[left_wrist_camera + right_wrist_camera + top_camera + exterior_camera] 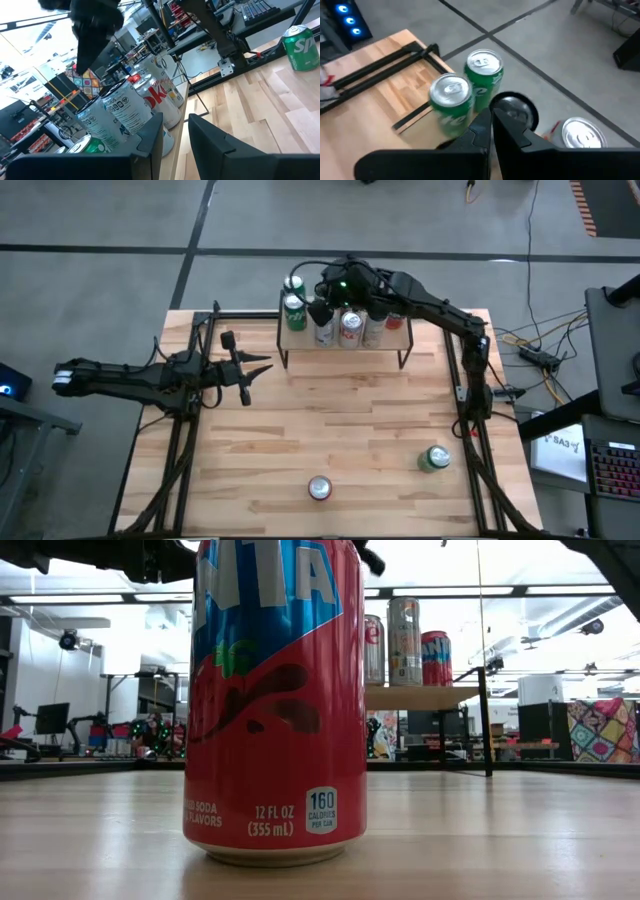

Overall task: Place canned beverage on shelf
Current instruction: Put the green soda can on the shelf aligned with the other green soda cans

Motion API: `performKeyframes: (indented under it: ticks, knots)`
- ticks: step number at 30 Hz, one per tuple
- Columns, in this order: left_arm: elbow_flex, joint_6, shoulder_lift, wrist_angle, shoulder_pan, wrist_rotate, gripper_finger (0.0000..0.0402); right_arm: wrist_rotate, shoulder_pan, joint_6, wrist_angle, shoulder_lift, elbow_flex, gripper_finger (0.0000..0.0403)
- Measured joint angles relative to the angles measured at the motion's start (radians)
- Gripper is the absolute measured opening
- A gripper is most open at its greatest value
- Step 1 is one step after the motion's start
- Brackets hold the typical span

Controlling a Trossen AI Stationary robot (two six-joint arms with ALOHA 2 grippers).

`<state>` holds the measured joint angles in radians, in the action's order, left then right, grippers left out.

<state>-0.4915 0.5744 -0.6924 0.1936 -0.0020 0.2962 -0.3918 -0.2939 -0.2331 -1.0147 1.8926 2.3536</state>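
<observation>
We find the shelf [345, 340] at the far edge of the table [330, 430], with several cans standing on its top board. At its left end stand two green cans [294, 310], seen close together in the right wrist view [465, 95]. Beside them stand silver and red-marked cans [350, 328]; the low view shows three of these upright on the board [405, 640].

The right gripper [322, 310] hangs over the left part of the shelf, just beside the green cans. Its fingers [492, 135] are pressed together and pinch nothing.

The left gripper [245, 375] is held high over the left part of the table, well apart from the shelf and pointing toward it. Its fingers [150, 145] stand slightly apart with nothing between them.

Two cans stand on the table near its front edge. A red can [319, 488] stands upright at the centre and fills the low view [275, 700]. A green can [434, 458] stands to its right, also visible in the left wrist view [300, 47].
</observation>
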Motion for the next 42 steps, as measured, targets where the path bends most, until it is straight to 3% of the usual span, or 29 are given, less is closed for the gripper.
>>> performKeyframes:
  ticks: [9,18,21,29,34,42]
  knots:
    - [0.000,-0.008,0.000,0.009,0.000,0.000,0.0077,0.156,0.137,0.106,-0.144,-0.065,-0.002,0.0009]
    - [0.000,-0.056,0.000,0.054,0.000,0.000,0.0077,0.151,0.305,0.174,-0.199,-0.078,-0.008,0.0009]
    - [0.000,-0.095,-0.001,0.061,0.000,-0.002,0.0077,0.091,0.355,0.167,-0.232,-0.082,-0.009,0.0009]
    - [0.008,-0.384,-0.007,0.088,-0.004,-0.209,0.0077,0.049,0.445,0.121,-0.350,-0.168,-0.028,0.0009]
    - [0.037,-0.519,-0.063,0.203,-0.042,-0.363,0.0077,0.051,0.511,0.100,-0.349,-0.245,-0.128,0.0009]
    - [0.030,-0.532,-0.197,0.382,-0.142,-0.362,0.0077,0.028,0.639,-0.072,-0.250,-0.414,-0.431,0.0009]
